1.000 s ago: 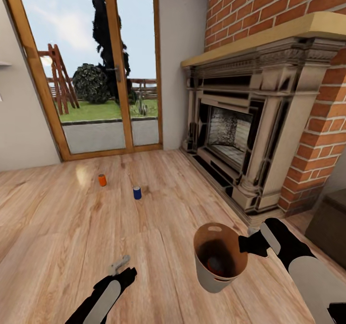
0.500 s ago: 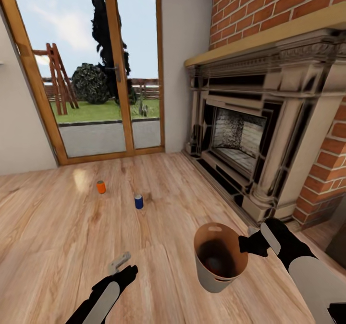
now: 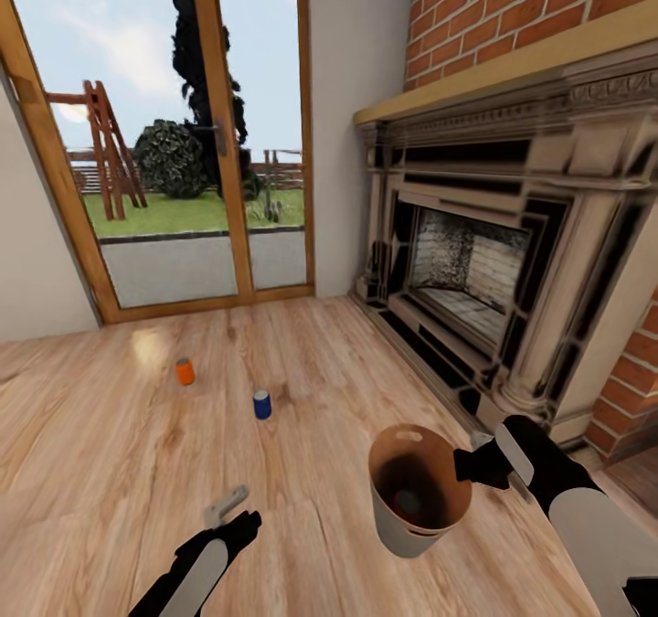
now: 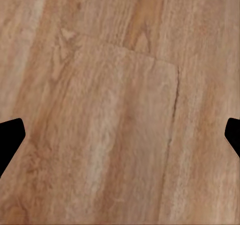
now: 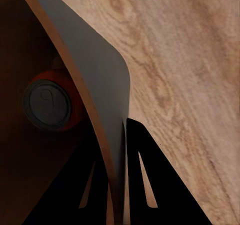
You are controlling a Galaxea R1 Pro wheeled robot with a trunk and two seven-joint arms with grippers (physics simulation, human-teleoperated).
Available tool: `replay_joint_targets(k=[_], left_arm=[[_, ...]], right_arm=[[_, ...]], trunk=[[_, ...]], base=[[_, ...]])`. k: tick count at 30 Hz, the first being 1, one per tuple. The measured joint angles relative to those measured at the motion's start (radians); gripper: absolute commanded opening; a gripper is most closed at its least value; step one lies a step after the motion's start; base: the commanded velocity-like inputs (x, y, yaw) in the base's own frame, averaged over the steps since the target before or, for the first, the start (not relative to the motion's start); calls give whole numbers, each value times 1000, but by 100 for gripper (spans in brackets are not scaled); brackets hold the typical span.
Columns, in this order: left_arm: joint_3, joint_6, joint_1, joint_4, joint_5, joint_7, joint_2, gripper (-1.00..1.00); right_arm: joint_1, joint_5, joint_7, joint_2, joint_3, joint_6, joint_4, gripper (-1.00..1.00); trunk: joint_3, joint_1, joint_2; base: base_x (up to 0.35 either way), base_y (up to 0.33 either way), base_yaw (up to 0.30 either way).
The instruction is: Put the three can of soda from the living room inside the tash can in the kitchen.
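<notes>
While I look along my right hand (image 5: 116, 185), I see its 2 dark fingers (image 5: 145, 175) closed on the wall of the tash can (image 5: 95, 75), one inside the rim and one outside. At the bottom of the brown inside lies the reddish can of soda (image 5: 50, 105), its grey top turned toward the camera. From the head view, my right hand (image 3: 475, 463) holds the tash can (image 3: 407, 530) by the rim, above the light wood floor (image 3: 110, 471), and the bin is tilted a little so its opening faces me; the oval slot sits at the far side of the rim. The reddish can (image 3: 405, 505) shows dimly inside.

My left hand (image 3: 226, 505) hangs low over the floor, well apart from the bin, and it holds nothing. In the left wrist view the 2 fingertips (image 4: 10, 140) stand wide apart at the 2 edges, with floor boards (image 4: 120, 115) between them.

Farther on the floor stand the blue can of soda (image 3: 262, 404) and, beyond it, the orange can of soda (image 3: 185, 371), both upright and apart from each other. Behind them are the wood-framed glass doors (image 3: 219, 132). At the right is the ornate fireplace (image 3: 484, 279) under the red-brick chimney (image 3: 521, 5).
</notes>
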Motion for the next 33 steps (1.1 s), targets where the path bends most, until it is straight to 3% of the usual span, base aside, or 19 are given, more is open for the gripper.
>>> replay_joint_targets(k=[4,10,14,23,26,28,29,33], left_arm=[[3,8,-23,48,-1,11,1,100],[7,153,-225,170,-3,124,28,100],[7,179,-281,221,-1,129,32,100],[1,171,-300,290,-1,66,29,100],[-1,168,-283,213,-1,99,28,100],[5,183,-218,46,-1,186,33,100],[7,189,-206,17,-1,201,33,100],[8,198,-189,6,1,216,33,100]], right_arm=[[0,0,0,0,0,0,0,-100],[1,1,0,1,1,0,-2,-100],[3,-1,0,1,4,0,-3,-100],[7,1,0,1,6,0,-16,-100],[8,0,0,2,7,0,-25,-100],[9,-1,0,2,7,0,-30,-100],[9,-1,0,2,7,0,-33,-100],[10,1,0,2,7,0,-39,-100]], trunk=[[0,0,0],[0,0,0],[0,0,0],[0,0,0],[0,0,0],[0,0,0],[0,0,0],[0,0,0]], base=[[347,1,0],[347,0,0],[348,0,0],[347,0,0],[347,0,0],[347,0,0],[347,0,0],[347,0,0]])
